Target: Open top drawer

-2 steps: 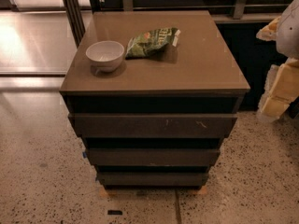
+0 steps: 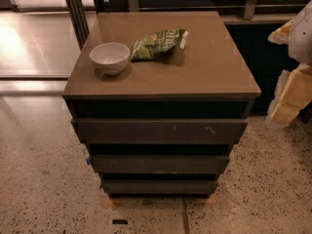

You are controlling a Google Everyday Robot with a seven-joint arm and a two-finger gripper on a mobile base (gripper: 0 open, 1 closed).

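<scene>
The top drawer (image 2: 161, 130) is the widest of three dark brown handle-less fronts, just under the tabletop of a small cabinet (image 2: 204, 77). It has small pale scratches right of centre. Two narrower drawer fronts (image 2: 158, 164) lie below it. My gripper (image 2: 294, 95) shows as pale yellow and white parts at the right edge of the camera view. It is off to the right of the cabinet above drawer height and clear of the drawer front.
A white bowl (image 2: 110, 57) and a green snack bag (image 2: 158, 43) lie on the cabinet top. A dark low wall (image 2: 263, 57) stands behind the cabinet on the right. Speckled floor (image 2: 44, 179) spreads to the left and front, and metal posts (image 2: 75, 9) stand at the back left.
</scene>
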